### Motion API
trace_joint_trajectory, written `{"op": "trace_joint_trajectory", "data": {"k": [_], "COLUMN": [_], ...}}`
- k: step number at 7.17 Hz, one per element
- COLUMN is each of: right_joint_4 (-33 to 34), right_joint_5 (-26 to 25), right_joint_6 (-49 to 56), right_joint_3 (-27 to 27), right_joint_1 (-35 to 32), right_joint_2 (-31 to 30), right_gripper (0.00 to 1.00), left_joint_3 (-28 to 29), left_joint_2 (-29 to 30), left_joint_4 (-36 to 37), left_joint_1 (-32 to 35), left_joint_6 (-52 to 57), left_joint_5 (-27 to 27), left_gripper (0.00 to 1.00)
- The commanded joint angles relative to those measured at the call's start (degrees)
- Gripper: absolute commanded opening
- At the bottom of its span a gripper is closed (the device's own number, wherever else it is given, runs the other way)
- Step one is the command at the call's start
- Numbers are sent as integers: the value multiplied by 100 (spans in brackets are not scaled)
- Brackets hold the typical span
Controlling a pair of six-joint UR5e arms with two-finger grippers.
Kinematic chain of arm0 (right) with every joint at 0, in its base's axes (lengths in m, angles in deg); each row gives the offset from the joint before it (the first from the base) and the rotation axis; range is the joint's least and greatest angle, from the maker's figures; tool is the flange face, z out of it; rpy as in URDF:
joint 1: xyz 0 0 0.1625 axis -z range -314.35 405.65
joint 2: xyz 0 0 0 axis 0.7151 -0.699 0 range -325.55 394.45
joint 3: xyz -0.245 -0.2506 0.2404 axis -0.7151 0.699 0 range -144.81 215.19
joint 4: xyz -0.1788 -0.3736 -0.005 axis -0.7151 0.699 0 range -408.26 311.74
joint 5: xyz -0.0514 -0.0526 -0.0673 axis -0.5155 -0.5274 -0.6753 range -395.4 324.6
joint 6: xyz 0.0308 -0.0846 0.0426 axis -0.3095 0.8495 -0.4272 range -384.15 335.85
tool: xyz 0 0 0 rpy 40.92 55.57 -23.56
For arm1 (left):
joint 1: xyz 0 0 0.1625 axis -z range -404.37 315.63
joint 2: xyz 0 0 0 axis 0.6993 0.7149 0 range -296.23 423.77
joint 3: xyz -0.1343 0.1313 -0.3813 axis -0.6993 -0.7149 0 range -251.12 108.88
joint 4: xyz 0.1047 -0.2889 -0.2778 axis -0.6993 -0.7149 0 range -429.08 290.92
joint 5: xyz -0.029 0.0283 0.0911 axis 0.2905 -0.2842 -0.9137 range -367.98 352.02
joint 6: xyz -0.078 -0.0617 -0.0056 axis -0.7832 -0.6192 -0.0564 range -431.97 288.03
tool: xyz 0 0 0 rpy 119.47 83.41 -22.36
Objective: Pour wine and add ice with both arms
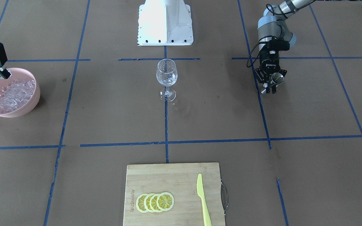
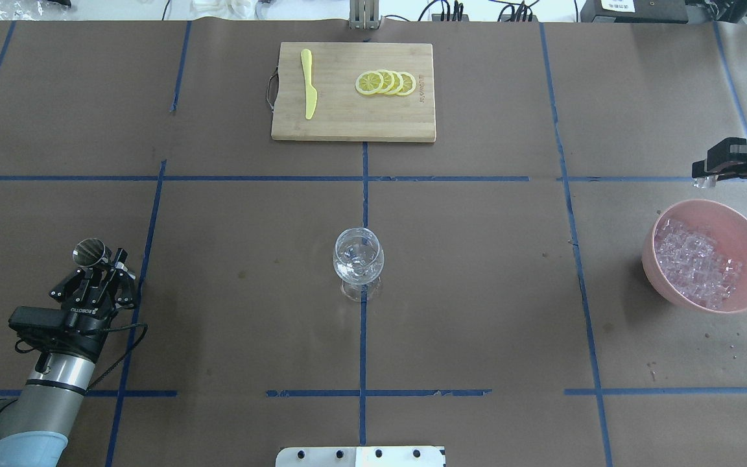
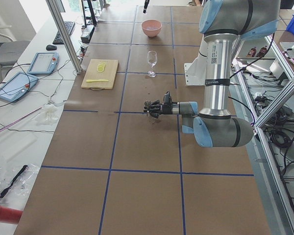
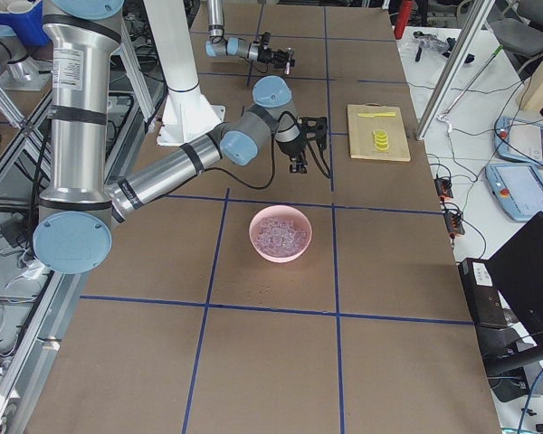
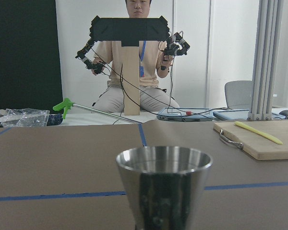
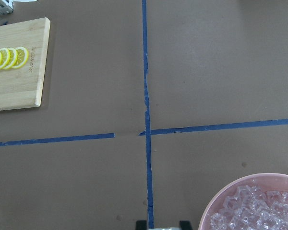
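Note:
A clear stemmed wine glass [image 1: 166,77] stands upright at the table's middle; it also shows in the overhead view [image 2: 358,259]. The ice [image 1: 13,92] fills a pink bowl [image 1: 19,72] on the robot's right side. My right gripper [image 1: 4,75] hovers over the bowl's rim and is shut on one small ice cube [image 2: 704,182]; the wrist view shows it between the fingertips [image 6: 140,225]. My left gripper [image 2: 100,263] is shut on a steel cup [image 2: 90,251] and holds it upright, well left of the glass. The cup fills the lower middle of the left wrist view [image 5: 163,187].
A wooden cutting board [image 2: 347,123] with lemon slices [image 2: 386,82] and a yellow knife [image 2: 308,91] lies at the far edge. The white pedestal [image 1: 165,22] stands behind the glass. Drops dot the paper near the bowl [image 2: 746,324].

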Motion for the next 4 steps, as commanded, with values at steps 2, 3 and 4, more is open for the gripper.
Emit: {"op": "trace_joint_trajectory", "data": {"k": [2, 3, 4], "right_joint_4": [21, 21, 30], "right_joint_5": [357, 532, 534], "right_joint_6": [-456, -719, -1000], "right_joint_3": [-5, 4, 13], "right_joint_1": [16, 25, 147], "right_joint_2": [437, 647, 832], "right_gripper": [0, 0, 0], "left_joint_3": [0, 0, 0], "left_joint_2": [0, 0, 0], "left_joint_4": [2, 2, 2], "left_joint_1": [0, 0, 0], "left_joint_6": [0, 0, 0], "left_joint_5": [52, 62, 97], "left_gripper": [41, 43, 57]}}
